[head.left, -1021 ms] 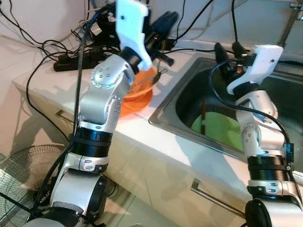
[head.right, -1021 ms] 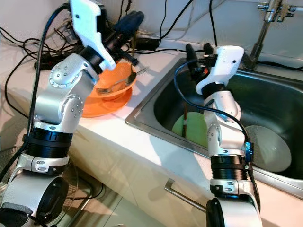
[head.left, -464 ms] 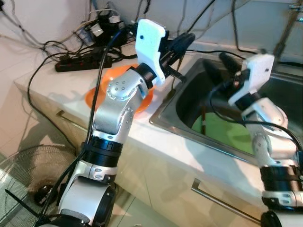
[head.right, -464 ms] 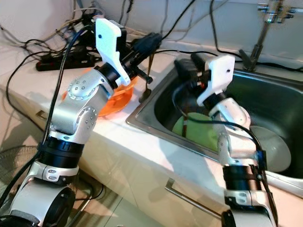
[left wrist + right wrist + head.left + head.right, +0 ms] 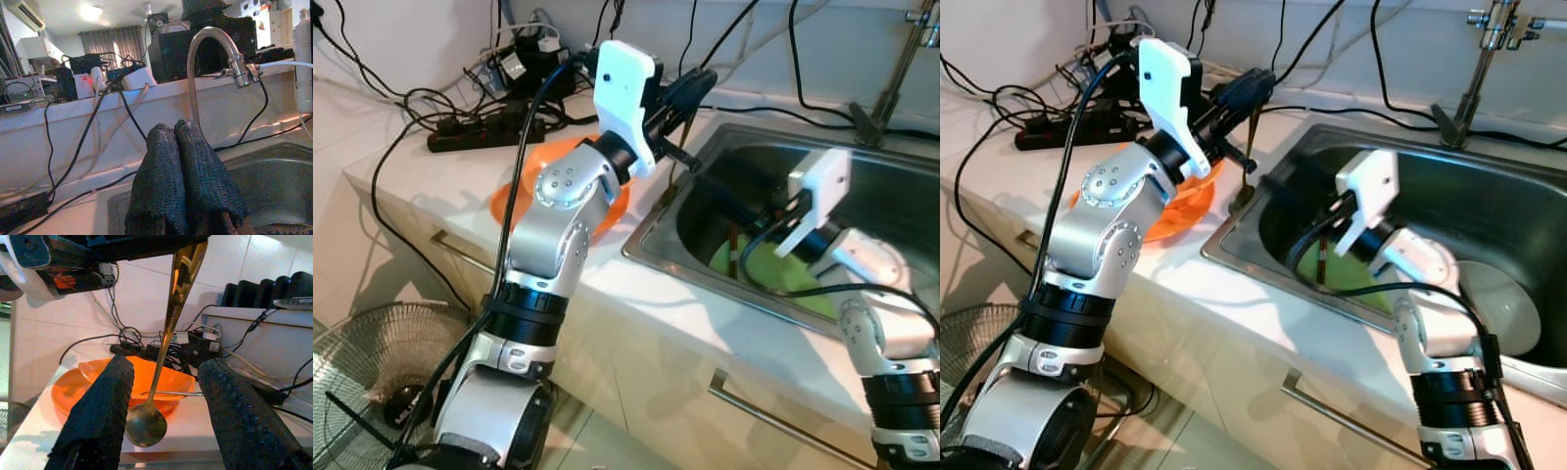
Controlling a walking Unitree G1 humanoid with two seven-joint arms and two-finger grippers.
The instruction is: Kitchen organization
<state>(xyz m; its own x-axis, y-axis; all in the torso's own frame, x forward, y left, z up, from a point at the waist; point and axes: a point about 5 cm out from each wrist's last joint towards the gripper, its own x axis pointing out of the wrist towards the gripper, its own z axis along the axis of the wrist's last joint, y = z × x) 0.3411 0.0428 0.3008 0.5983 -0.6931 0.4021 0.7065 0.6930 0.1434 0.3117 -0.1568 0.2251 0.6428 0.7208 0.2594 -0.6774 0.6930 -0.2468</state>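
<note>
My left gripper (image 5: 1255,86) is shut on the handle of a golden spoon (image 5: 1246,166). The spoon hangs straight down over the counter edge, between the orange bowl (image 5: 1183,194) and the steel sink (image 5: 1489,211). In the left wrist view its fingers (image 5: 178,166) press together. My right gripper (image 5: 1320,213) is over the sink, open and pointing at the spoon. In the right wrist view the spoon (image 5: 161,367) hangs beyond the gap between the two fingers (image 5: 105,401). The orange bowl (image 5: 142,377) sits on an orange plate and holds a silver utensil (image 5: 171,393).
A green plate (image 5: 1356,284) with a brown stick (image 5: 1320,262) across it lies in the sink beside a grey plate (image 5: 1500,304). The faucet (image 5: 1484,39) stands behind the sink. Power strips and cables (image 5: 480,132) crowd the back of the counter. A fan (image 5: 352,362) stands on the floor.
My left gripper carried the spoon from the orange bowl over to the sink edge and now holds still. My right arm has moved above the sink toward my left gripper.
</note>
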